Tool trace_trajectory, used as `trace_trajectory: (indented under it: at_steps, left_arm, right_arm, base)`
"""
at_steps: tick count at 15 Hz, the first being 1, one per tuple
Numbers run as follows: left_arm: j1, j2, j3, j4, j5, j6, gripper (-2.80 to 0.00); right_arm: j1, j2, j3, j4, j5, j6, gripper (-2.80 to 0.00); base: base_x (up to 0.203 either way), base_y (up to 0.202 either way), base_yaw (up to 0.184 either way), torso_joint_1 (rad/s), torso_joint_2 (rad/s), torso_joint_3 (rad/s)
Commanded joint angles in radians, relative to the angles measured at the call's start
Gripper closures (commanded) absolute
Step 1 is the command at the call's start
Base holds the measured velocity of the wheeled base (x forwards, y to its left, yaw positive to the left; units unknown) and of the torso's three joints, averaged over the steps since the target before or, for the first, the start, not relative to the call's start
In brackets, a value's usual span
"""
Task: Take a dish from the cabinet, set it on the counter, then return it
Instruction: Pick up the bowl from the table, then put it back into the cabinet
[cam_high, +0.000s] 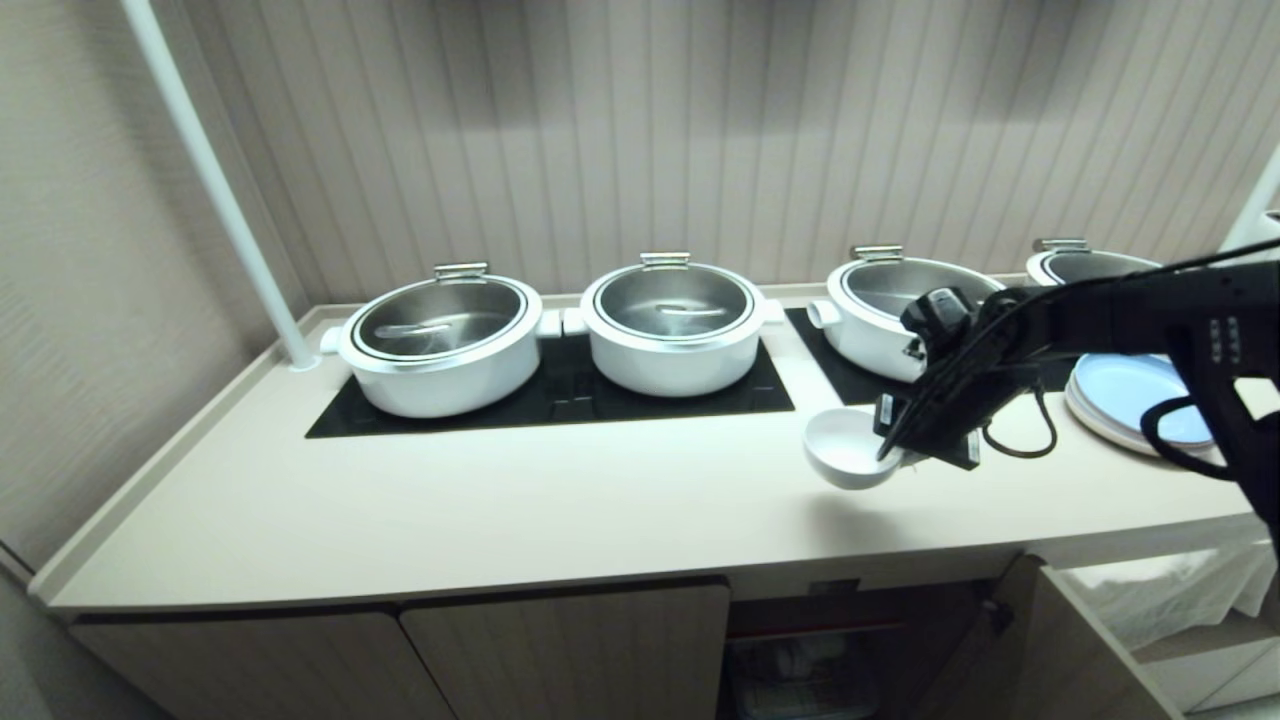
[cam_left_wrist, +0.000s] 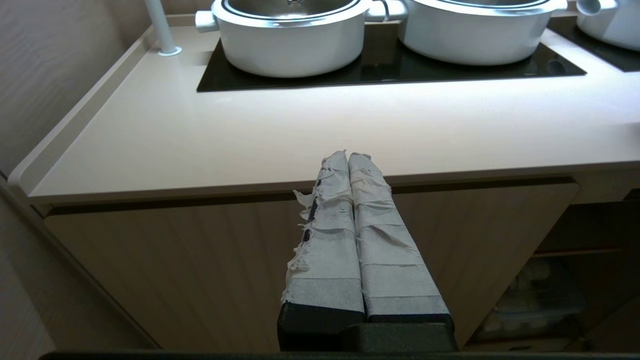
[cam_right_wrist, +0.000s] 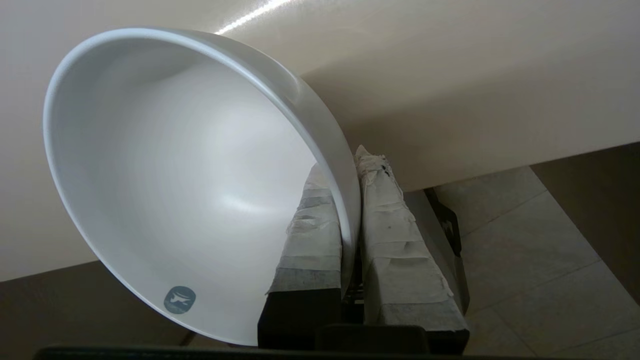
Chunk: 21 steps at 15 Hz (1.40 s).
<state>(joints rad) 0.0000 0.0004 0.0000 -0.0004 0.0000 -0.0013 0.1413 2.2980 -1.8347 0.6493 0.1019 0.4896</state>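
The dish (cam_high: 843, 447), a small white bowl, hangs tilted just above the counter (cam_high: 500, 500), throwing a shadow on it, to the right of the middle. My right gripper (cam_high: 893, 448) is shut on its right rim. In the right wrist view the dish (cam_right_wrist: 175, 175) fills about the left half of the frame and the gripper (cam_right_wrist: 342, 162) pinches its wall, one taped finger inside and one outside. Below the counter the cabinet (cam_high: 820, 650) stands open, its door (cam_high: 1050, 640) swung out to the right. My left gripper (cam_left_wrist: 347, 156) is parked, shut and empty, in front of a closed door under the counter edge.
Several white steel-lidded pots (cam_high: 440, 345) (cam_high: 672, 325) (cam_high: 885, 310) sit on black cooktop panels (cam_high: 560, 400) at the back. A stack of pale blue plates (cam_high: 1130, 395) lies at the right, under my right arm. A white pole (cam_high: 230, 210) rises at the back left.
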Motion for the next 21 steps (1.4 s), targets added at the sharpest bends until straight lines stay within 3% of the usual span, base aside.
trace_trajectory:
  at_steps: [1, 5, 13, 21]
  left_arm:
    - [0.000, 0.000, 0.000, -0.001, 0.000, 0.000, 0.00]
    - [0.000, 0.000, 0.000, -0.001, 0.000, 0.000, 0.00]
    - [0.000, 0.000, 0.000, -0.001, 0.000, 0.000, 0.00]
    - [0.000, 0.000, 0.000, 0.000, 0.001, 0.000, 0.00]
  right_arm:
    - [0.000, -0.062, 0.055, -0.001, 0.001, 0.005, 0.00]
    - [0.015, -0.170, 0.192, -0.049, 0.001, 0.010, 0.00]
    - [0.044, -0.402, 0.634, -0.304, 0.002, 0.013, 0.00]
    - [0.082, -0.596, 0.872, -0.368, 0.003, 0.009, 0.00]
  base:
    - [0.000, 0.000, 0.000, 0.000, 0.00, 0.000]
    - [0.000, 0.000, 0.000, 0.000, 0.00, 0.000]
    - [0.000, 0.000, 0.000, 0.000, 0.00, 0.000]
    - [0.000, 0.000, 0.000, 0.000, 0.00, 0.000]
